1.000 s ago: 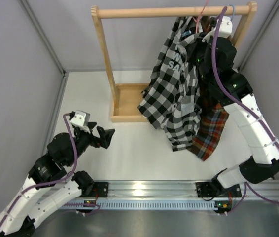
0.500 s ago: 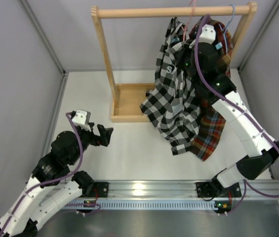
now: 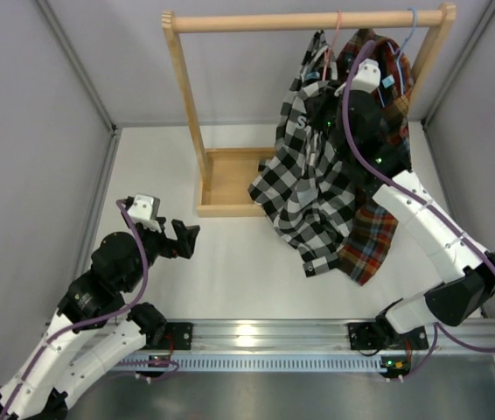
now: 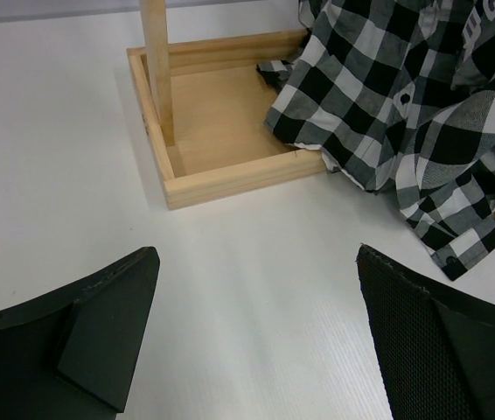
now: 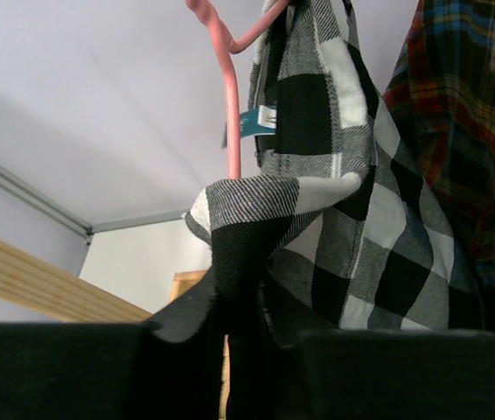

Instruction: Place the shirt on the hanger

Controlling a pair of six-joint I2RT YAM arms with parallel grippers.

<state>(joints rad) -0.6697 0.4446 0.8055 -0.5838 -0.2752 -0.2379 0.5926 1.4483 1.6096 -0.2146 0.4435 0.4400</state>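
Note:
The black-and-white checked shirt [image 3: 313, 188] hangs from the pink hanger [image 3: 336, 31], whose hook is over the wooden rail. Its hem drapes down to the table beside the rack's base. My right gripper [image 3: 320, 98] is high up at the shirt's collar. In the right wrist view a fold of the shirt [image 5: 265, 206] sits pinched between the dark fingers of the right gripper [image 5: 261, 311], just beside the pink hanger wire [image 5: 230, 114]. My left gripper [image 3: 186, 238] is low at the left, open over bare table [image 4: 256, 262], well away from the shirt [image 4: 405, 96].
A red, orange and blue plaid shirt [image 3: 380, 229] hangs on a light blue hanger [image 3: 411, 22] just right of the checked one. The wooden rack [image 3: 230, 21] has an upright post and a shallow base tray [image 4: 221, 179]. Grey walls close in both sides.
My right arm has swung left and down along the rail, taking the shirt's collar and the pink hook with it. The left arm has barely shifted.

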